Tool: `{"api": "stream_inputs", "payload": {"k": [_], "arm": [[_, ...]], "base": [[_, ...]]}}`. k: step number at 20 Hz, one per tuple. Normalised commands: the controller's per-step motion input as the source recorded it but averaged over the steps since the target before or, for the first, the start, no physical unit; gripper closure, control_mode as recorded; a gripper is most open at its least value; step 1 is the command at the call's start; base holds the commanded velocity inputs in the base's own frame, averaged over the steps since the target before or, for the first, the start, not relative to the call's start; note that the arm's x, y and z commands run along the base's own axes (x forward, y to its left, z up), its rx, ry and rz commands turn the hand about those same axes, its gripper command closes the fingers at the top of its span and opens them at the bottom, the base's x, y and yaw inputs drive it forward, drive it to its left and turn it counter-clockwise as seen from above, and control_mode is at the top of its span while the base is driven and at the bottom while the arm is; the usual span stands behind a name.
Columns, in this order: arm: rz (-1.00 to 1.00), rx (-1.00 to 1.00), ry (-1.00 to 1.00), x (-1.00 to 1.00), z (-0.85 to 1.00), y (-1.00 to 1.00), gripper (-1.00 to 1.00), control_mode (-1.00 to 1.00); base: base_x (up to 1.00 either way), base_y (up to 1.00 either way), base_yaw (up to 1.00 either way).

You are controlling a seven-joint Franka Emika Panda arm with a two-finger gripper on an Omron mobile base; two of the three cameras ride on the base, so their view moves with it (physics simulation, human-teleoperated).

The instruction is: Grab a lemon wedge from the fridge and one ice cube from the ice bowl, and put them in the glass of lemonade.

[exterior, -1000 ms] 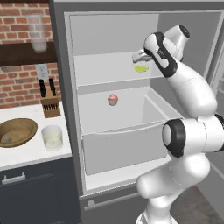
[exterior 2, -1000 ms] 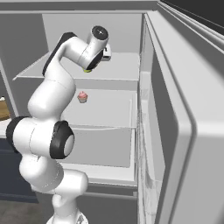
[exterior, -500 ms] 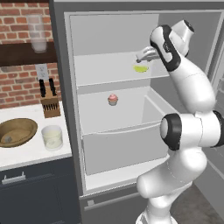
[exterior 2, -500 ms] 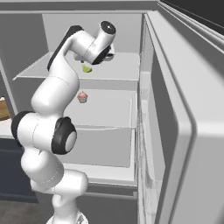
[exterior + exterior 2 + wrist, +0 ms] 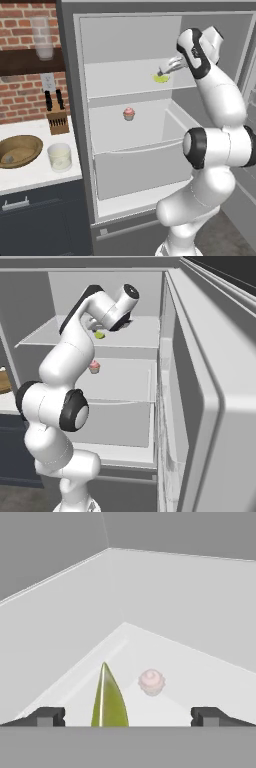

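A: Hand view has the tool (image 5: 127,717) with its two dark tips spread wide apart, and the lemon wedge (image 5: 108,699) standing between them, nearer the left tip, touched by neither.

B: And past the wedge?

A: A pink-topped cupcake (image 5: 151,682) on a lower shelf, seen through the shelf the wedge sits on.

B: Left base view shows more. The tool (image 5: 167,67) reaches into the open fridge (image 5: 70,125) at the upper shelf, with the wedge (image 5: 160,78) just below and in front of its tips. Far to the tool's left and lower, on the surface (image 5: 35,175), sit the wooden ice bowl (image 5: 17,150) and the glass of lemonade (image 5: 59,157), just beside each other.

A: Right base view?

B: The wedge (image 5: 100,334) lies on the shelf just beside the wrist, the fingers partly hidden behind the arm; the cupcake (image 5: 94,366) sits one shelf down.
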Motion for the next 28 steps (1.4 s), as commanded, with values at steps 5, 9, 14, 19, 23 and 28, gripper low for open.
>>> {"api": "stream_inputs", "payload": {"k": [5, 9, 14, 19, 23, 28], "arm": [[0.1, -0.03, 0.0, 0.02, 0.0, 0.0, -1.0, -1.0], [0.1, -0.01, 0.0, -0.01, 0.0, 0.0, -1.0, -1.0], [0.12, 0.0, 0.0, -0.13, 0.0, 0.03, -1.0, -1.0], [0.05, -0.06, 0.0, -0.01, 0.0, 0.17, -1.0, -1.0], [0.0, -0.05, 0.0, 0.0, -0.07, 0.01, -1.0, -1.0], [0.0, -0.02, 0.0, 0.0, -0.23, 0.0, -1.0, -1.0]], "base": [[0.0, 0.0, 0.0], [0.0, 0.0, 0.0], [0.0, 0.0, 0.0], [0.0, 0.0, 0.0], [0.0, 0.0, 0.0], [0.0, 0.0, 0.0]]}}
